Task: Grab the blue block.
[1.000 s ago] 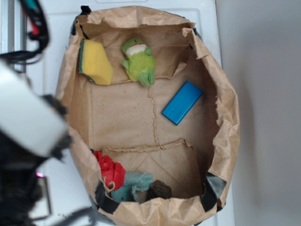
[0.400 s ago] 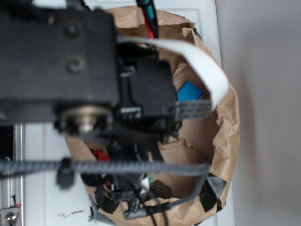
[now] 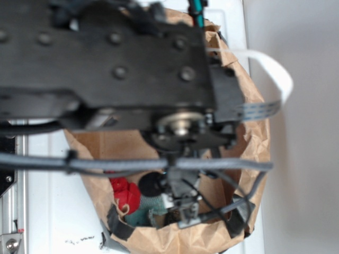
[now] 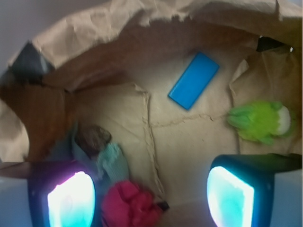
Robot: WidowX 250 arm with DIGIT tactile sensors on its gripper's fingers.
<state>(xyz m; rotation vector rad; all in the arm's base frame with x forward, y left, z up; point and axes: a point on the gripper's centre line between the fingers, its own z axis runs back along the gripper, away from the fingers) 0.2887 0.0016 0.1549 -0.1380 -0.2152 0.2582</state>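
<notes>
The blue block [image 4: 194,80] is a flat bright blue slab lying at an angle on the brown paper floor of the bag, in the upper middle of the wrist view. My gripper [image 4: 150,198] hangs above the bag floor, open, with nothing between its glowing pads [image 4: 71,201]. The block is well ahead of the fingertips, apart from them. In the exterior view my black arm [image 3: 122,69] covers most of the bag and hides the blue block.
The crumpled brown paper bag [image 4: 118,28] walls in everything. A green plush toy [image 4: 260,120] lies right of the block. A red object [image 4: 130,205], a teal cloth [image 4: 113,161] and a dark brown lump [image 4: 92,137] sit near the left finger.
My arm has swung in from the left over the bag and further right, now hiding the blue block, sponge and green toy in the exterior view.
</notes>
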